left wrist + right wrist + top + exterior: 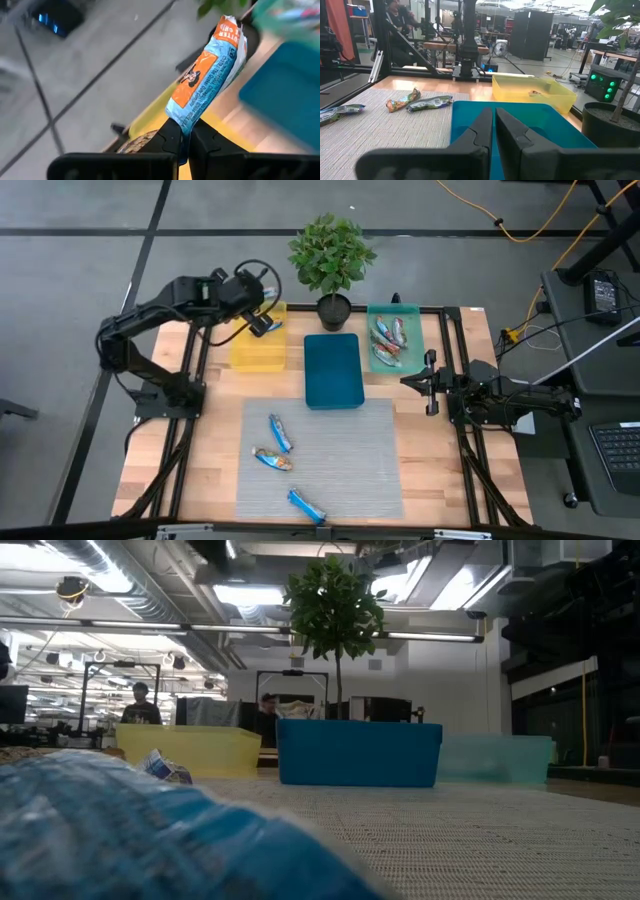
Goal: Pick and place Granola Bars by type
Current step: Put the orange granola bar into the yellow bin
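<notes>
My left gripper [263,321] is above the far end of the yellow tray [257,348], shut on a granola bar [207,75] in a light blue and orange wrapper. Another bar [537,92] lies inside the yellow tray. Three bars lie flat on the grey mat: one [280,433] toward the middle, one [272,460] just nearer, one [307,505] by the near edge. Several bars [388,340] fill the light teal tray [408,315]. My right gripper [421,381] waits shut at the table's right, beside the dark blue tray [332,370]. My left gripper pinches one end [181,120] of the bar's wrapper between its two fingers. The fingers slant down from the table's left side. The bar sticks out past the fingertips along their line, lifted clear above the yellow tray.
A potted plant [331,255] stands at the far edge, between the yellow and light teal trays. The three trays stand in a row along the far side of the mat [340,470]. People are at desks in the room behind the table [140,705].
</notes>
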Tool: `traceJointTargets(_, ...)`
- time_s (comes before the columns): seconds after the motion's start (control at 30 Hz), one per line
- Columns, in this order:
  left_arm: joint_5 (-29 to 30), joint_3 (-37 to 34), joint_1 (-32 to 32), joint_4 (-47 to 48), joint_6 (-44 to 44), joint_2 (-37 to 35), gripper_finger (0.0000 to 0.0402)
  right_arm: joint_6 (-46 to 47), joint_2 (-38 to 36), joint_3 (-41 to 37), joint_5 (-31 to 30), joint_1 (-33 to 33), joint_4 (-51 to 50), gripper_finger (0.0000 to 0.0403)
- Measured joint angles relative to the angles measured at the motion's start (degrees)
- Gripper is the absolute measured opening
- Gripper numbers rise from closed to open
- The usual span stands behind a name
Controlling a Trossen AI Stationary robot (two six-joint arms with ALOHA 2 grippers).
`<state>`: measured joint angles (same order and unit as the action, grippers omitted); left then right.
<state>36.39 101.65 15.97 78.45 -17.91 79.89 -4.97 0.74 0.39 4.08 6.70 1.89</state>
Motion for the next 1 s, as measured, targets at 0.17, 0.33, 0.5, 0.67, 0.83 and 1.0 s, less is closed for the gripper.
traceJointTargets(0.17,-1.82,-0.25,3.58,4.21,-1.38,3.20,0.0003,0.00,0.01,0.01,-0.01,-0.01,0.00,0.0024)
traceJointTargets(0.33,-4.35,-7.56,6.22,-0.50,1.61,4.06,0.0003,0.00,0.01,0.00,0.00,-0.01,0.02,0.0024)
traceJointTargets(0.5,-6.39,-18.56,10.73,-4.65,4.73,3.83,0.0004,0.00,0.01,0.01,0.01,-0.01,0.01,0.0024)
traceJointTargets(0.67,-11.82,-28.54,14.10,-13.42,7.97,2.91,0.0004,0.00,-0.01,0.01,0.01,-0.01,0.00,0.0024)
traceJointTargets(0.83,-18.91,-37.24,15.87,-24.19,10.48,2.81,0.0004,0.00,0.01,0.00,0.01,-0.01,0.01,0.0024)
traceJointTargets(1.0,-23.57,-45.09,16.89,-33.78,10.77,2.83,0.0004,0.00,0.00,0.01,0.01,-0.02,0.01,0.0024)
